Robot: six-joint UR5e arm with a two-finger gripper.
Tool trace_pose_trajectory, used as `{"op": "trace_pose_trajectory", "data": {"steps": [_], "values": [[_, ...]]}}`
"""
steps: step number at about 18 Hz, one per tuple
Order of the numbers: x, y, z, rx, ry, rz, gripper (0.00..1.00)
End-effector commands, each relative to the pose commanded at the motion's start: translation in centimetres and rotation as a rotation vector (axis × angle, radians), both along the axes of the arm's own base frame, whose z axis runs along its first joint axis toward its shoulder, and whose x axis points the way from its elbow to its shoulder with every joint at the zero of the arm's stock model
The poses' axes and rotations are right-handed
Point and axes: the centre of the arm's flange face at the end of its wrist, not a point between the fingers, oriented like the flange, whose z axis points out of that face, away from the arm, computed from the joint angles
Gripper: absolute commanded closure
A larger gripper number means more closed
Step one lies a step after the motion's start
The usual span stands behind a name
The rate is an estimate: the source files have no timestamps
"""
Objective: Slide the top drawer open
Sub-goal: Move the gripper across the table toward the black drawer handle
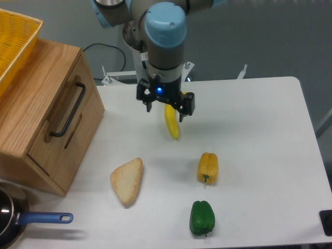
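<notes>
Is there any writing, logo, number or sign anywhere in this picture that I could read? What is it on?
No words or numbers can be read.
A small round red and white sticker sits on the white robot base, looking like a prohibition sign; it is too small to make out.
The gripper shows a blue light, no text.
The wooden drawer, yellow basket and foods bear no labels.

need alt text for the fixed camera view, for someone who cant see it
A robot arm's open gripper hangs above a banana on a white table, away from the shut top drawer of a wooden cabinet at left. A bread slice, yellow pepper and green pepper lie nearer.
</notes>
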Motion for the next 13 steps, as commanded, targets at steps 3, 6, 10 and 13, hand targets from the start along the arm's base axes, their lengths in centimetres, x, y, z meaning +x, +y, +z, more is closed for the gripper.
{"op": "trace_pose_trajectory", "data": {"steps": [3,6,10,13], "values": [[2.3,0.7,0.8,0.022,-0.026,0.013,0.0],[4.9,1.9,0.8,0.021,-0.036,0.012,0.0],[7.4,3.0,0.6,0.016,-0.054,0.013,0.0],[8.2,3.4,0.7,0.045,-0.1,0.037,0.0]]}}
